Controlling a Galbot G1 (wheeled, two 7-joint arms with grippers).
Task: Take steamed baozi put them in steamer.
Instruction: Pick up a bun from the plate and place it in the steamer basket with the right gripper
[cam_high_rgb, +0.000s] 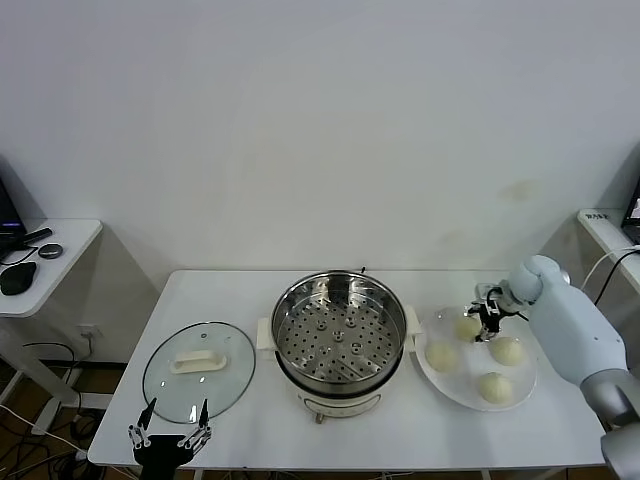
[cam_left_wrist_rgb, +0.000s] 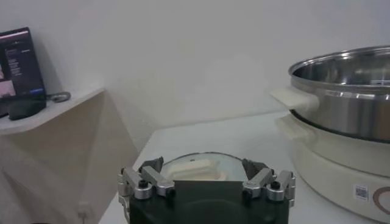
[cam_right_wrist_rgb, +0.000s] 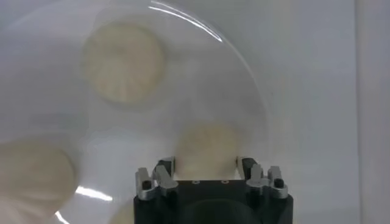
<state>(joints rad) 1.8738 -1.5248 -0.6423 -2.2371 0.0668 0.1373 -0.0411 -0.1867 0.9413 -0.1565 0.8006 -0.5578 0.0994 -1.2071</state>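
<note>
Four cream-white buns on a white plate (cam_high_rgb: 437, 382) at the right of a white counter (cam_high_rgb: 250, 290), none in the pot.

Largest: steamer (cam_high_rgb: 339, 338) at the counter's middle, shiny steel wall, perforated tray bare inside, cream-white base with side handles; seen side-on in the left wrist view (cam_left_wrist_rgb: 347, 91).

Next: round glass lid (cam_high_rgb: 198, 371) lying flat at the near left, white handle on top, nearly touching the steamer's left handle.

Then the plate itself, just right of the steamer, nearly touching its right handle.

Right gripper (cam_high_rgb: 487, 316) reaching in from the right, hanging over the plate's far edge with jaws spread apart, gripping the far baozi (cam_high_rgb: 467, 327); in the right wrist view the same bun (cam_right_wrist_rgb: 206, 149) sitting between the two fingertips, gripper (cam_right_wrist_rgb: 206, 163) closed on it.

Left gripper (cam_high_rgb: 169, 437) parked at the counter's near left edge, just near of the lid, jaws apart and holding nothing (cam_left_wrist_rgb: 206, 172).

Smallest: remaining steamed baozi — one at the plate's left (cam_high_rgb: 441, 356), one at the right (cam_high_rgb: 508, 350), one at the near side (cam_high_rgb: 494, 388), all apart from one another.
</note>
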